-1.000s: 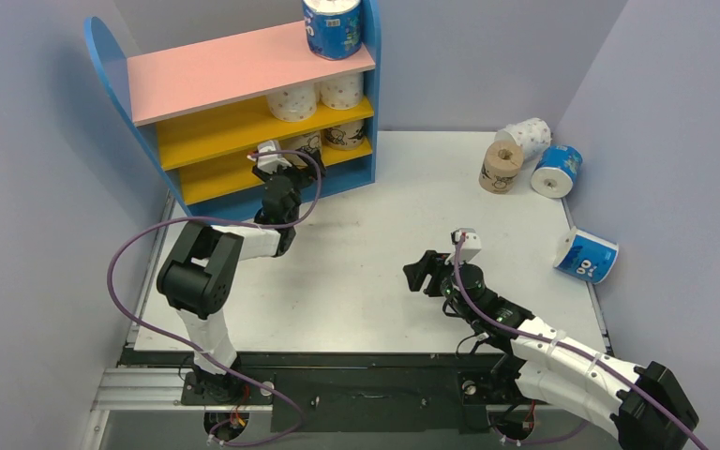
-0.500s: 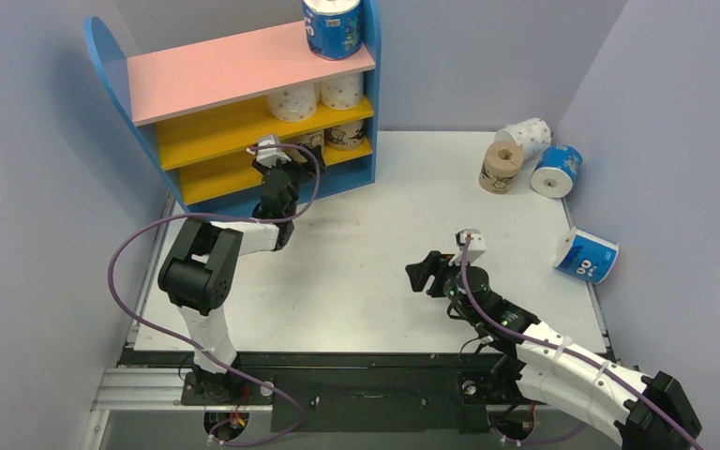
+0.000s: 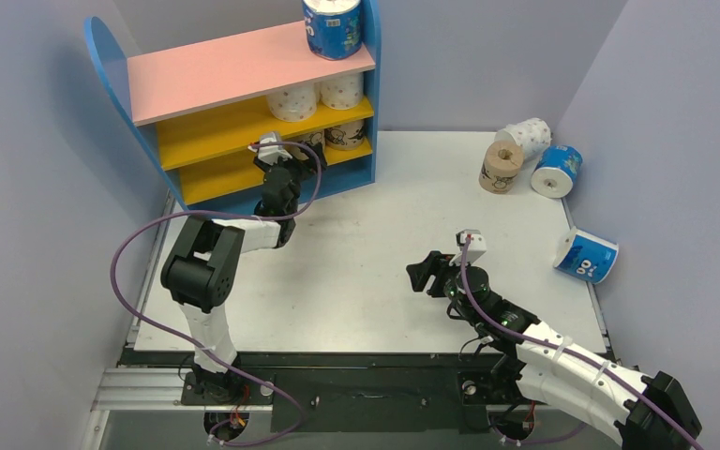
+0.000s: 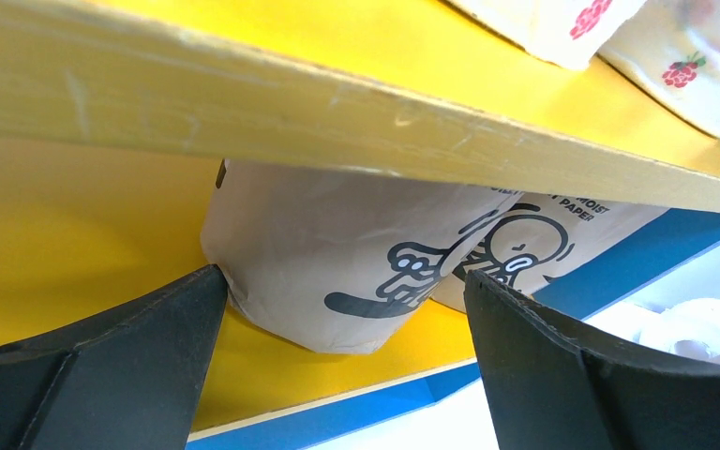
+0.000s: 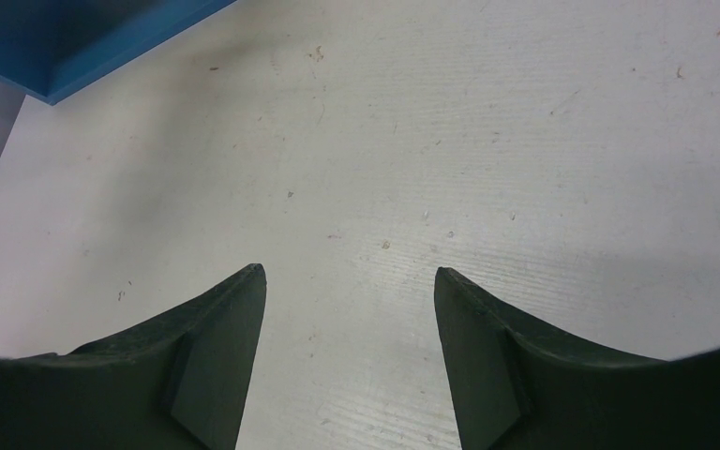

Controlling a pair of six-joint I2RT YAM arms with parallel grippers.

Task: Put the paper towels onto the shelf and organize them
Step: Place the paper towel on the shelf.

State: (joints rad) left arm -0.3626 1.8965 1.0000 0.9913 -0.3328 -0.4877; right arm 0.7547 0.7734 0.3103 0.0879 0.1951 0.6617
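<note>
shelf [image 3: 244, 70] holding five paper towels [image 3: 333, 26], tan ones lowest
i see my left gripper [image 4: 344, 274] wide open at one tan roll [image 4: 300, 244], not gripping it; right gripper [image 5: 349, 272] open, empty.

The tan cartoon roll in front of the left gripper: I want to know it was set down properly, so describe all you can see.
The tan roll is paper-wrapped, slightly crumpled, and printed with a black cartoon figure. It appears to stand on end on the lower yellow board, its top hidden behind the upper yellow board. A second tan roll sits close on its right; contact is unclear. The left gripper is open, one finger on each side, not gripping it.
</note>
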